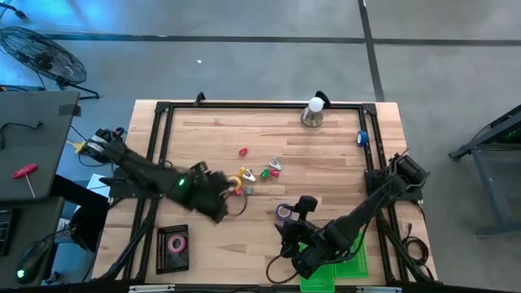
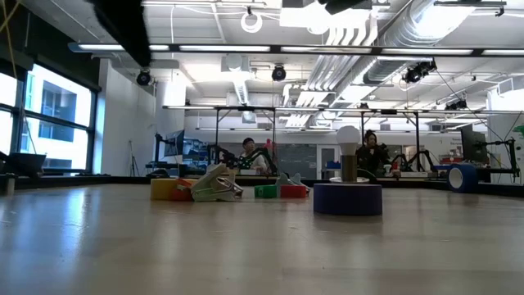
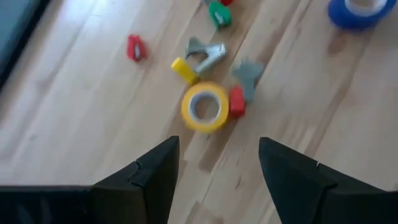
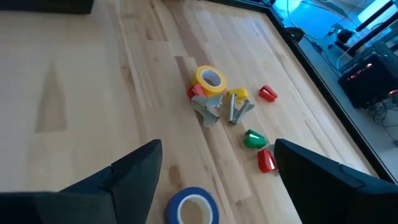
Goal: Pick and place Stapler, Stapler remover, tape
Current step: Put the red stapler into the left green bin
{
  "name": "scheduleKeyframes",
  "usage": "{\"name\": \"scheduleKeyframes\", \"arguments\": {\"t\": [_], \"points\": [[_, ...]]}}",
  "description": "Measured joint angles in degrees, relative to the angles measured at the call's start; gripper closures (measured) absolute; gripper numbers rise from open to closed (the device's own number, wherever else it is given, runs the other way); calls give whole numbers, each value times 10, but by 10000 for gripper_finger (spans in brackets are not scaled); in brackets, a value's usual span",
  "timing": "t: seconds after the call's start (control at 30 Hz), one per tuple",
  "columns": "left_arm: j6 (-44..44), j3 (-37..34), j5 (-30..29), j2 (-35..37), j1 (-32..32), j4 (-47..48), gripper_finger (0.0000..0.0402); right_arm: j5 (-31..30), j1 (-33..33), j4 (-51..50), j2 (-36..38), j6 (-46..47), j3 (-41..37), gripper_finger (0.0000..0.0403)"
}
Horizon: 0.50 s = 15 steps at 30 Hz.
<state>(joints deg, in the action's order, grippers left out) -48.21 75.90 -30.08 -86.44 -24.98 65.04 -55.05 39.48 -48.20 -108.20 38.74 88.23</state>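
Big wood table (image 1: 326,163) w/ a black frame round it, grey floor all about. The low view shows a bright room behind w/ people far back.

My left claw (image 1: 226,194) hangs over the middle of the table, a bit toward the left edge. Its fingers (image 3: 149,177) are apart, nothing between them. My right claw (image 1: 301,207) sits nearer the front edge, fingers (image 4: 130,171) spread wide too, holding nothing.

Green mat (image 1: 342,264) lies at the front edge, right of middle. Black tray (image 1: 161,254) sits by the front-left corner w/ the pink tape (image 1: 176,242) lying in it.

A lamp bulb (image 1: 313,112) stands at the far edge.

Purple tape (image 1: 283,213) lies flat just in front of my right claw. Yellow tape (image 3: 204,107) lies flat in the middle of the table, just ahead of my left claw, touching a small red bit (image 3: 237,101).

Next to it are two grey staple removers (image 3: 205,53), one w/ a yellow end. To their right: a green clip up against a red-ended grey one. Past them, toward the far edge: a red clip (image 3: 135,48) on its own.
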Motion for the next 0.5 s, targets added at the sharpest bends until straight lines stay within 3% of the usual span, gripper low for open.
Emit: {"name": "scheduleKeyframes", "arguments": {"t": [0.27,0.5], "points": [[89,0,120,-26,99,-117,189,-19,38,-2,0,3,0,100],[96,0,158,-77,120,-136,188,-49,62,-51,0,53,0,100]]}}
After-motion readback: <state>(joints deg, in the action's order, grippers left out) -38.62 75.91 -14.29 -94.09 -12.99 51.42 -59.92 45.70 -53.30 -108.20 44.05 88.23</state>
